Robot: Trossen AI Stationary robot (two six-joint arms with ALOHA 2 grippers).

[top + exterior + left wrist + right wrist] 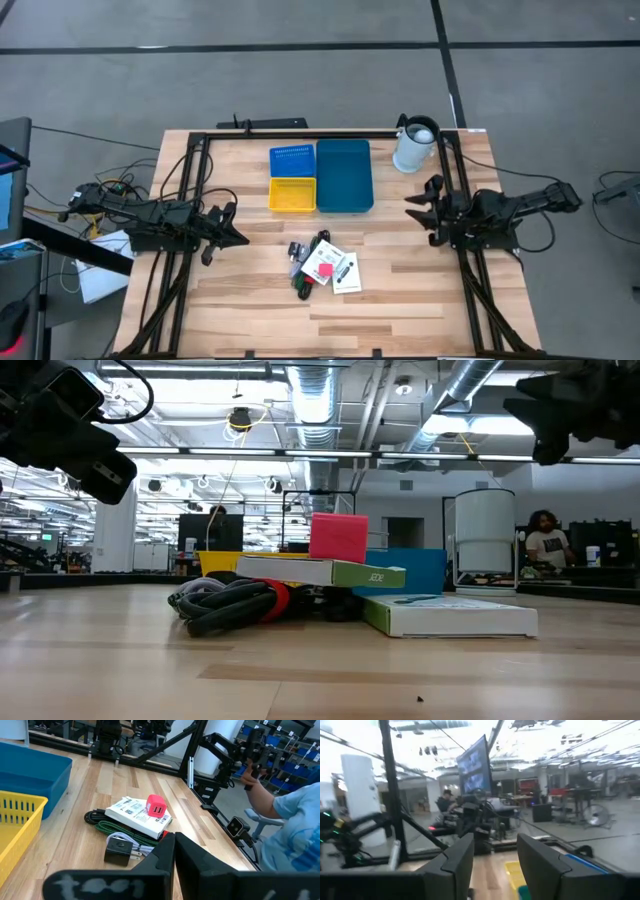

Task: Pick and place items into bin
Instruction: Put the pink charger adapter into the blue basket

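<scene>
The items lie in a small pile [322, 266] on the wooden table, near its middle. A red-pink cube with slots [156, 806] sits on a white printed box [137, 813]. Green and black cables [122, 829] and a black adapter [118, 854] lie beside it. In the low view a second white box [450, 615] rests flat next to the pile. My left gripper [228, 230] hovers left of the pile, shut. My right gripper [420, 205] hovers right of the bins, open. Neither touches anything.
Beyond the pile stand a large blue bin [345, 175], a yellow basket [292, 194] and a small blue basket [292, 159]. A white jug [414, 146] stands at the far right corner. Black frame rails [455, 180] run along the sides. A person's blue sleeve [295, 835] shows beyond the table's edge.
</scene>
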